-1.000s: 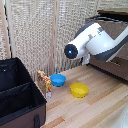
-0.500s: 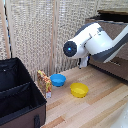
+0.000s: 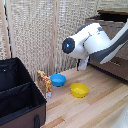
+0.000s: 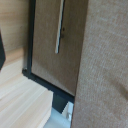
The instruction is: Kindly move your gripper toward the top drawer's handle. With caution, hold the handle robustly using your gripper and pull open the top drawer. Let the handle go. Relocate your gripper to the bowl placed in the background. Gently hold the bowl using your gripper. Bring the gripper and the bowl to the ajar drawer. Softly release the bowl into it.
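My arm [image 3: 95,42] hangs before the dresser [image 3: 117,47] at the exterior view's right; the top drawer [image 4: 55,45] and handle [image 4: 59,27] fill the wrist view. The bowl [image 3: 58,79] sits on the desk [image 3: 95,107] beside the yellow bowl [image 3: 79,90]. The claw is open.

Matt brown woven-textured drawer front [image 4: 52,55]; pale metallic handle [image 4: 59,27].
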Robot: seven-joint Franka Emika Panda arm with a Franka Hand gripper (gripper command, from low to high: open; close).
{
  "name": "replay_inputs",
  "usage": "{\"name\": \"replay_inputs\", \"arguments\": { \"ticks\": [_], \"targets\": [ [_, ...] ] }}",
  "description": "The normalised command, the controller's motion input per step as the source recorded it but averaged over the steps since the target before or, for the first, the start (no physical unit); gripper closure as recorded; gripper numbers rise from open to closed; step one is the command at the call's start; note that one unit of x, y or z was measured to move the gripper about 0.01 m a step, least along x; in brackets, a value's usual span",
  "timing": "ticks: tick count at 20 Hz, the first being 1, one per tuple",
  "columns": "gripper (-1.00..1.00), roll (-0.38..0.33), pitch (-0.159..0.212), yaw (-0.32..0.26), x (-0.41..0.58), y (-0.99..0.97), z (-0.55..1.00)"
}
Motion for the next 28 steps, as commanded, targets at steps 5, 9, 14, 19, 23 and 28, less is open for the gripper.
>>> {"name": "replay_inputs", "arguments": {
  "ticks": [5, 9, 14, 19, 23, 28],
  "targets": [
    [-1.00, 0.277, 0.045, -0.267, 0.113, 0.10, 0.17],
    [-1.00, 0.288, 0.057, -0.250, 0.161, 0.13, 0.14],
    [-1.00, 0.305, 0.077, -0.216, 0.254, 0.19, 0.09],
    [-1.00, 0.307, 0.079, -0.205, 0.289, 0.21, 0.08],
    [-1.00, 0.297, 0.075, -0.210, 0.289, 0.19, 0.10],
    [-1.00, 0.185, 0.056, -0.222, 0.406, 0.08, 0.24]
  ]
}}
